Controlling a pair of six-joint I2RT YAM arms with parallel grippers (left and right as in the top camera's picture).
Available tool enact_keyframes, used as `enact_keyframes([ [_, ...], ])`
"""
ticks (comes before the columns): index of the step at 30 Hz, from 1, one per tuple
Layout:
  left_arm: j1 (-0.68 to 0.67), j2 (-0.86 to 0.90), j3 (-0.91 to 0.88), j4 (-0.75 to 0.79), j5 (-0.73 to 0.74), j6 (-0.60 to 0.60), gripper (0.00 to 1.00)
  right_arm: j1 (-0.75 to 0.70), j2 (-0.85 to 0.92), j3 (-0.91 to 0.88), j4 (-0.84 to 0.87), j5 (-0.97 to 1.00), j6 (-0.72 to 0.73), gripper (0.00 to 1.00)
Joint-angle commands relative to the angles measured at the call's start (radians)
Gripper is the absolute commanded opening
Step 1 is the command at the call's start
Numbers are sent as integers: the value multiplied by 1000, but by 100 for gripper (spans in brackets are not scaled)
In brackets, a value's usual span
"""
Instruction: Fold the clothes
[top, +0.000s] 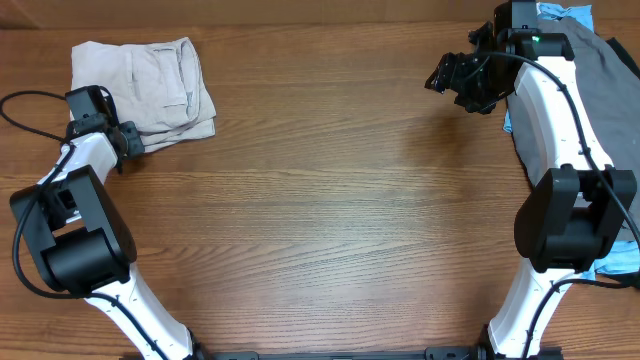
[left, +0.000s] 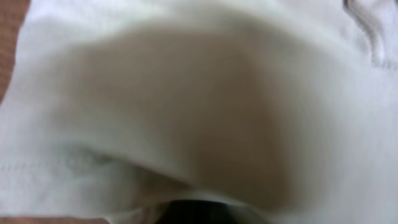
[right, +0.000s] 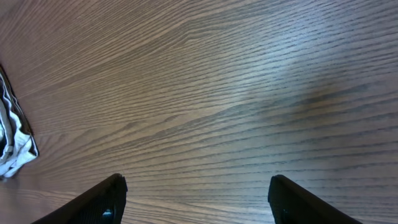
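Observation:
The folded light beige shorts (top: 150, 85) lie at the far left corner of the table. My left gripper (top: 128, 142) is at their lower left edge, shut, with its fingertips buried in the cloth. Pale fabric (left: 205, 93) fills the left wrist view and hides the fingers; only a dark bit of the gripper shows at the bottom. My right gripper (top: 455, 80) hovers open over bare wood at the far right, with both fingers (right: 99, 202) showing and nothing between them. A dark grey garment (top: 600, 90) and a light blue one (top: 565, 15) lie piled behind the right arm.
The wooden table (top: 330, 200) runs between the two arms. A black cable (top: 25, 100) loops at the left edge. A bit of pale striped cloth (right: 12, 146) shows at the left edge of the right wrist view.

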Motion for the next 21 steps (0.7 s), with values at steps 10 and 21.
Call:
enact_keyframes([
  [10,37,87,-6,180,-64,-3,6,5,-5,7,0,6,-6,78],
  [21,-26,-58,196,-302,169,13,28,5,-5,7,6,5,-2,78],
])
